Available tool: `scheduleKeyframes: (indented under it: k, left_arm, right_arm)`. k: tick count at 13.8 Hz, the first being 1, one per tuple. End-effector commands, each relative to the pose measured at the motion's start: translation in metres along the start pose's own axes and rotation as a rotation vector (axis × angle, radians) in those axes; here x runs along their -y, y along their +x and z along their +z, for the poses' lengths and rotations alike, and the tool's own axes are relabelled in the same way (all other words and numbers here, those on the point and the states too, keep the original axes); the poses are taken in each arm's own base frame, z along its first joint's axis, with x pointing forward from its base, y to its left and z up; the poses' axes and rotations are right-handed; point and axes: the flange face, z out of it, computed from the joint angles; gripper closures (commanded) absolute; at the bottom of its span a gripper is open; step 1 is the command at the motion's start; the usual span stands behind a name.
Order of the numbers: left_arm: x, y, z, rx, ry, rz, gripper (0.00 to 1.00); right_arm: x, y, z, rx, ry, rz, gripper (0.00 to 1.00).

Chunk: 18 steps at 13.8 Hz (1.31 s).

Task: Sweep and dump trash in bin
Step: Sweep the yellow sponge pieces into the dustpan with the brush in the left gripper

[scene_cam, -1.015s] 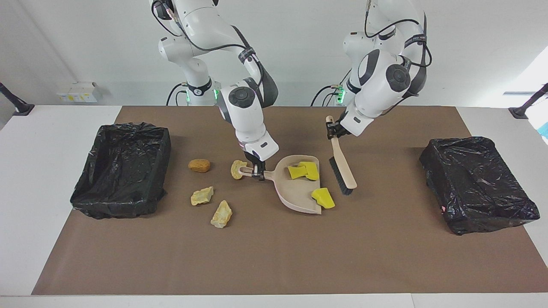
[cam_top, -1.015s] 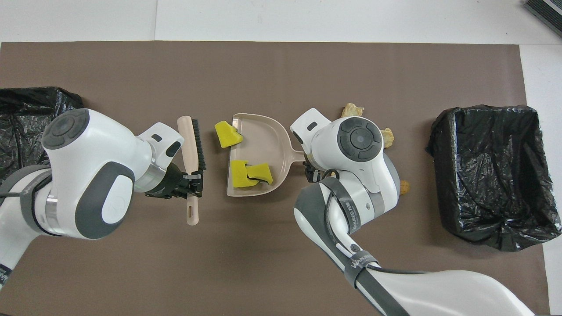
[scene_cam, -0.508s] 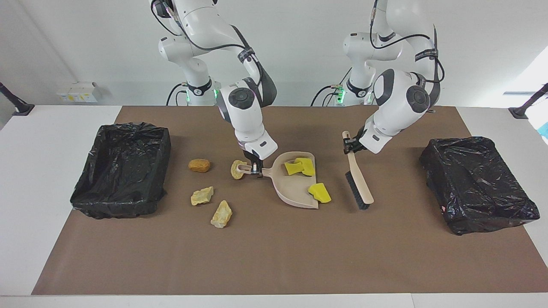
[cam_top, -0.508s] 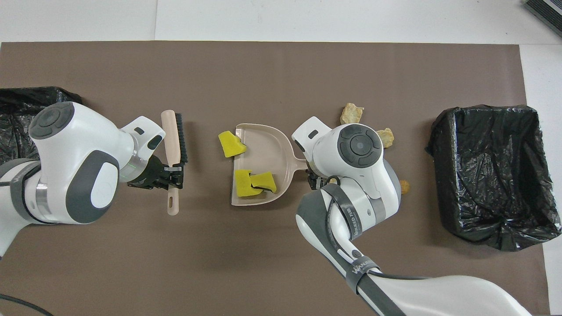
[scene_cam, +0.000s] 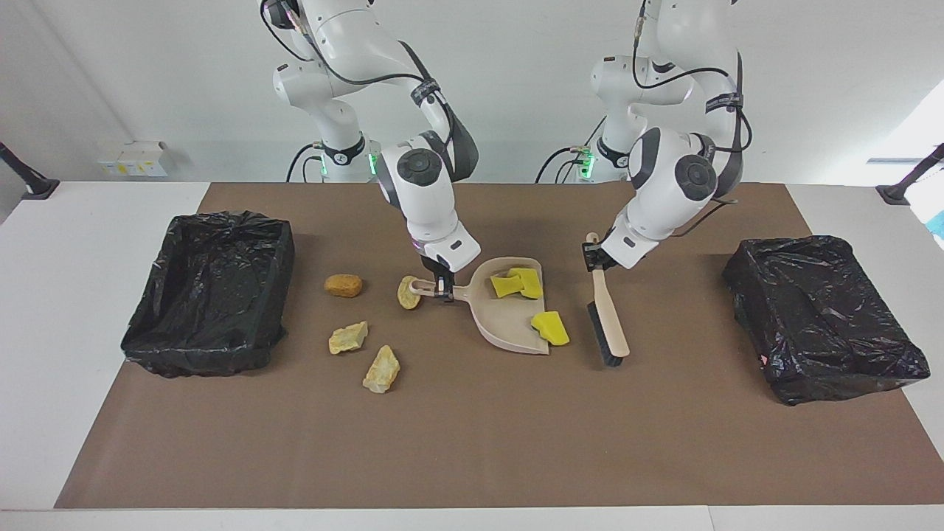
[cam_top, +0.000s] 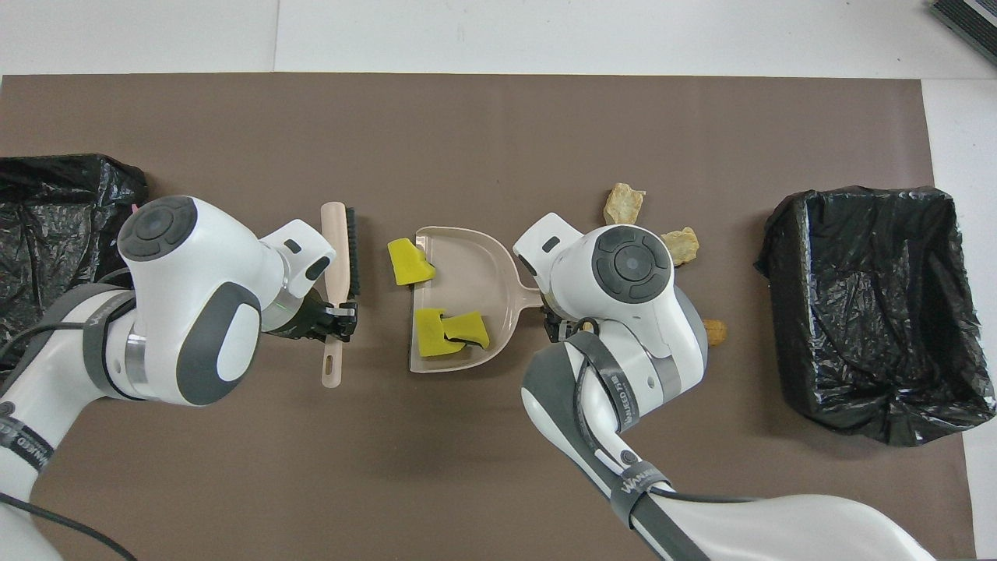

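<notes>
Overhead view: right arm hides some trash

Two yellow chunks (cam_top: 448, 330) lie in the dustpan (cam_top: 475, 269), a third (cam_top: 408, 262) at its open lip. Two tan lumps (cam_top: 623, 202) show clear; another (cam_top: 713, 333) peeks out, the fourth (scene_cam: 408, 292) is hidden under the right arm. Right tool (scene_cam: 442, 289) is clamped on the dustpan handle, left tool (scene_cam: 592, 254) on the brush (scene_cam: 608, 324), bristles on the bench (scene_cam: 472, 442). One bin (cam_top: 876, 312) is whole, the other bin (cam_top: 54, 210) cut off.

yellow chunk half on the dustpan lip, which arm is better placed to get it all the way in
Left. Its tool is shut on the brush, which stands beside the yellow chunk at the dustpan mouth. The right tool is shut on the dustpan handle, so it can only steady the pan.
</notes>
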Motion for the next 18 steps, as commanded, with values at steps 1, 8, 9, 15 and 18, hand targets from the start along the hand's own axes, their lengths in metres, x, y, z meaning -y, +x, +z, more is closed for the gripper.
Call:
scheduleKeyframes:
  k: [1, 8, 9, 15, 18]
  left_arm:
    - [-0.02, -0.02, 0.007, 0.003, 0.014, 0.055, 1.0]
    - [-0.059, -0.057, -0.015, 0.117, -0.003, 0.106, 1.0]
    - [-0.055, -0.057, -0.024, 0.11, -0.01, 0.097, 1.0]
    - [-0.007, -0.06, -0.086, 0.076, -0.034, 0.011, 1.0]
    - [-0.003, -0.093, -0.095, 0.151, -0.009, -0.021, 1.0]
  right_arm:
    - [0.014, 0.005, -0.007, 0.032, 0.007, 0.025, 1.0]
    - [0.014, 0.005, -0.006, 0.047, 0.004, 0.045, 1.0]
    - [0.014, 0.004, -0.006, 0.047, 0.004, 0.047, 1.0]
    - [0.003, -0.012, -0.024, 0.035, -0.014, 0.069, 1.0]
    - [-0.013, -0.04, -0.06, 0.036, 0.004, 0.122, 1.0]
